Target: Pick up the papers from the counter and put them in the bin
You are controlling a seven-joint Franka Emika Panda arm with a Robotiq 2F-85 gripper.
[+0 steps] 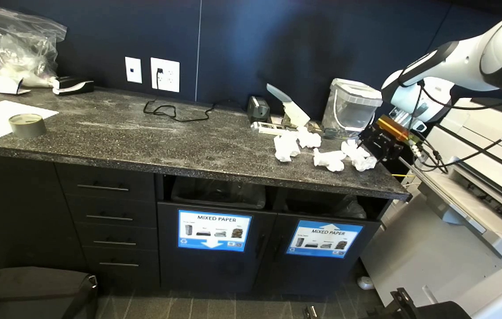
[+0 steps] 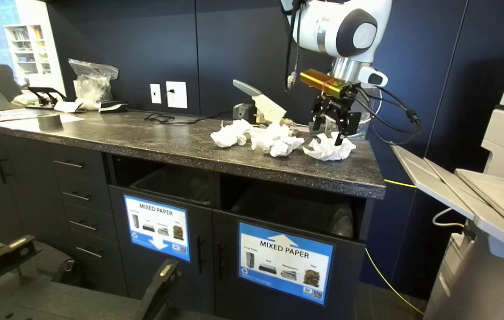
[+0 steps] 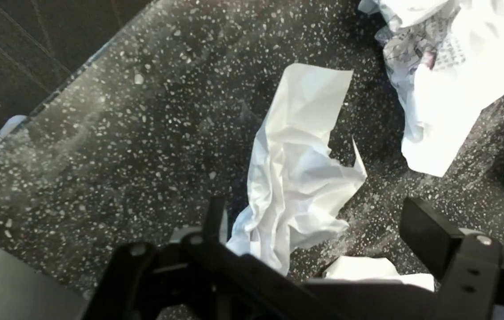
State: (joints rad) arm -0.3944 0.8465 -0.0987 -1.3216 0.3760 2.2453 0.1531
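Crumpled white papers (image 2: 275,137) lie in a loose cluster on the speckled grey desk (image 1: 215,141), toward its 3 o'clock end in both exterior views. The robot hand (image 3: 313,215), joined to a white arm (image 2: 345,26) at 12 o'clock from it in an exterior view, stands over the papers with its two fingers (image 3: 432,231) spread wide. In the wrist view, one creased scrap (image 3: 296,178) extends from between the fingers toward 12 o'clock; contact with them cannot be judged. About the hand, a larger clump (image 3: 461,89) bearing a patch of print lies between 1 and 2 o'clock, and a smaller scrap (image 3: 358,269), partly masked by the hand, between 4 and 5 o'clock. Two bins (image 2: 345,271), built in beneath the desk at 6 o'clock from the papers, each have a wide slot above a blue-and-white sign (image 2: 285,262) reading MIXED PAPER. A translucent bucket (image 1: 350,106) stands at 11 o'clock from the hand in an exterior view; well apart at 9 o'clock, on the desk, is a roll of tape (image 1: 27,126), with a clear plastic bag (image 1: 25,48) at 12 o'clock from the roll.
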